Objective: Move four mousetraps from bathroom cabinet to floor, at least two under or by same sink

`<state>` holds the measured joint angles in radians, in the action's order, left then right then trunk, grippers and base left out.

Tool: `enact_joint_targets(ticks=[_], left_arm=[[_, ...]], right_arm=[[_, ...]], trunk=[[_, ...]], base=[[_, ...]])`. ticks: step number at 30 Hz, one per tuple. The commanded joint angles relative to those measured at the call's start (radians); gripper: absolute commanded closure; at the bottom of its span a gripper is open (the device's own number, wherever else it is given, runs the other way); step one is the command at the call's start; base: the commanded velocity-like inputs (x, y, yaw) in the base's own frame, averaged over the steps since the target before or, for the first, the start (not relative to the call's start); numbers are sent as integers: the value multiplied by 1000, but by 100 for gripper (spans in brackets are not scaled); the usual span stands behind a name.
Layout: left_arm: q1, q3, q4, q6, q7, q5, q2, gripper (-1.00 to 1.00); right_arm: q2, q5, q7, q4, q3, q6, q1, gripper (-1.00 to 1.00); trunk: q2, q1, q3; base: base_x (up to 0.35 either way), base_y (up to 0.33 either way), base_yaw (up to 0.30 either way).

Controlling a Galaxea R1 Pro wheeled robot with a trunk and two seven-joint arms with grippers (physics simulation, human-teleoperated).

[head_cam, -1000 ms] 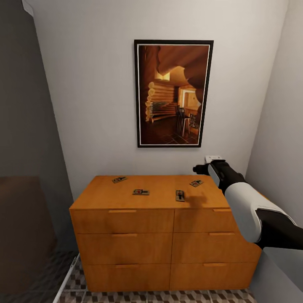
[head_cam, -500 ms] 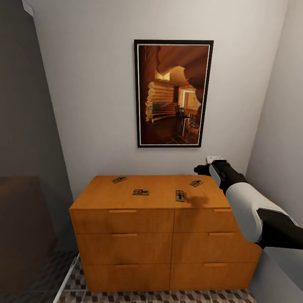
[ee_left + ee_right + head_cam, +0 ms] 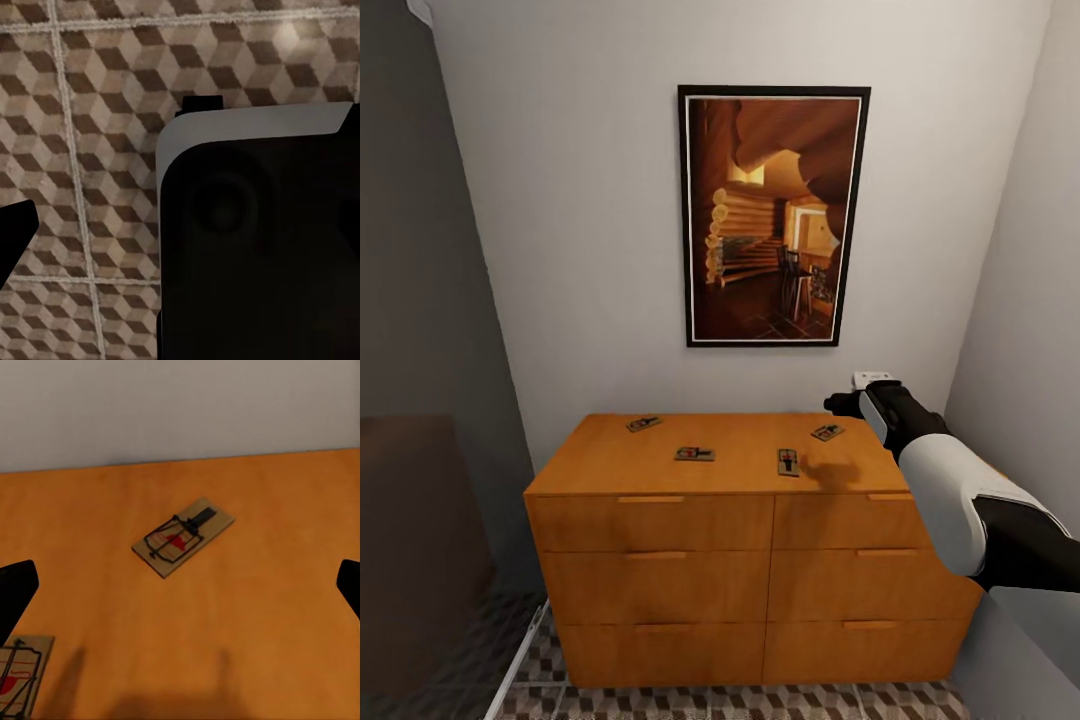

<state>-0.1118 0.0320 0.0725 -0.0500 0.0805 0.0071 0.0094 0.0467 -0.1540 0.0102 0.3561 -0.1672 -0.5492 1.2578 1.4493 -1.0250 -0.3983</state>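
Note:
Four mousetraps lie on top of the orange-brown cabinet (image 3: 660,530): one at the back left (image 3: 644,424), one in the middle (image 3: 695,454), one near the front (image 3: 788,461) and one at the back right (image 3: 826,432). My right gripper (image 3: 840,403) hovers above the cabinet's back right corner, just right of that last mousetrap. In the right wrist view the gripper (image 3: 180,589) is open, its fingertips (image 3: 15,592) wide apart with the mousetrap (image 3: 182,537) lying between and below them and a second mousetrap (image 3: 19,675) at the edge. My left gripper (image 3: 180,225) hangs over the cube-patterned bathroom floor (image 3: 90,112).
A framed picture (image 3: 773,215) hangs on the wall above the cabinet, and the white piece at my right wrist is part of my arm. A dark panel (image 3: 420,520) stands to the cabinet's left. Patterned floor (image 3: 760,700) runs along its front. My own base (image 3: 255,247) shows under the left wrist.
The whole head view has shifted slightly, so the camera moved. The right gripper stays over the cabinet's back right corner, and the mousetraps lie as before.

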Motion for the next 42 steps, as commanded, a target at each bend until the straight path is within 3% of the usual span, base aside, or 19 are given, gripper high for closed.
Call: enact_joint_targets(ticks=[1,26,42], left_arm=[[-2,3,4,-5,2,1,0,-100],[-2,3,3,-5,2,0,0,-100],[-2,3,4,-5,2,1,1,-100]], right_arm=[[-1,-10,-3,1,-8,-5,0,-100],[-1,-10,-2,1,-8,-5,0,-100],[-2,-10,34,0,-8,-3,1,-100]], trunk=[[1,0,-3],[1,0,-42],[1,0,-45]], base=[[52,0,0],[68,0,0],[81,0,0]])
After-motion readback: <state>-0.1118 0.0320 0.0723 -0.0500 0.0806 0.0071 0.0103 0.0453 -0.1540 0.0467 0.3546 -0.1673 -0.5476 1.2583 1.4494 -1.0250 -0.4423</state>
